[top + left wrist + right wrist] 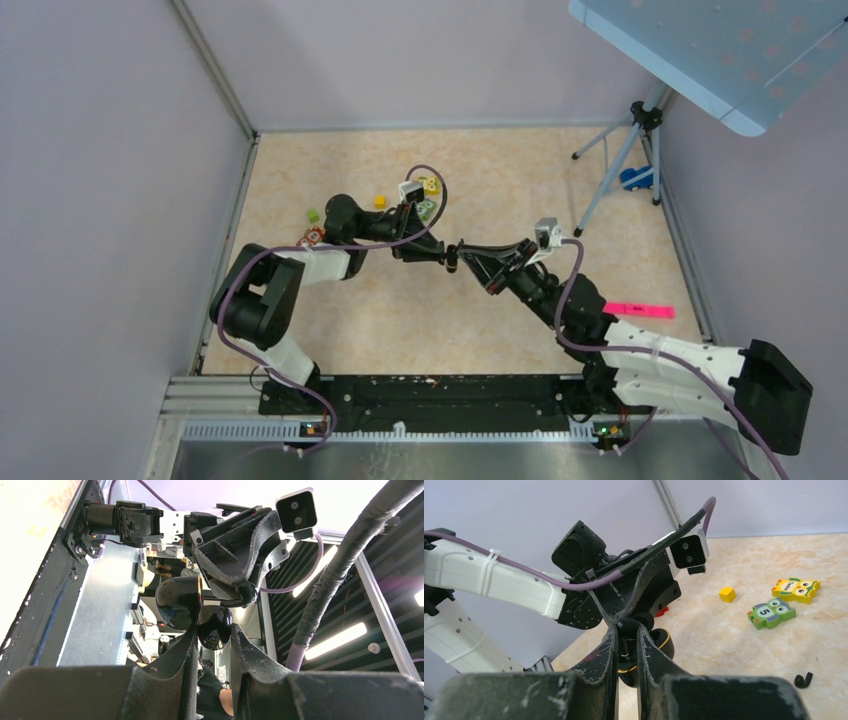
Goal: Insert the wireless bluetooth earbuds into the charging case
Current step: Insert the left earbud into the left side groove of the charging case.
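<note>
My left gripper (214,630) is shut on the charging case (215,622), a glossy black puck with its gold-rimmed lid (177,602) swung open. It holds the case in the air over the middle of the table. My right gripper (627,628) meets it tip to tip and is shut on one black earbud (626,625). The earbud's stem points down at the case (665,641) just behind my fingers. In the top view the left gripper (445,255) and the right gripper (464,263) touch noses. A second earbud (803,680) lies on the table near the middle.
A yellow owl block (796,589), a green owl block (771,613) and a small yellow cube (727,594) lie on the far table. A pink marker (638,310) rests by the right arm. A tripod (620,160) stands at the back right.
</note>
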Controlling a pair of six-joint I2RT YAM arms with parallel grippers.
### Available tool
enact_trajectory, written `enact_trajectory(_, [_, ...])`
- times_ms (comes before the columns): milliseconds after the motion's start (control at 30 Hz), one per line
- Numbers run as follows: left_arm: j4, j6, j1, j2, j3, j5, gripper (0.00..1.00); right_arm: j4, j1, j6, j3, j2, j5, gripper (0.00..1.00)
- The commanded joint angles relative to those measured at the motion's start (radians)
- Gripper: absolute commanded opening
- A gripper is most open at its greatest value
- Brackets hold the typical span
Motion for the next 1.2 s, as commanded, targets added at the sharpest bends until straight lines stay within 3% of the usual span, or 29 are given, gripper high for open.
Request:
enact_trajectory(0, [0.058, -0.004, 0.005, -0.014, 0.011, 0.005, 0.00, 0.076, 0.011, -0.006, 0.051, 0.019, -0.032, 0.00])
enact_trajectory(1167, [0.137, -0.049, 0.012, 0.024, 0.013, 0.000, 0.00, 0.100, 0.012, 0.031, 0.034, 0.090, -0.089, 0.00])
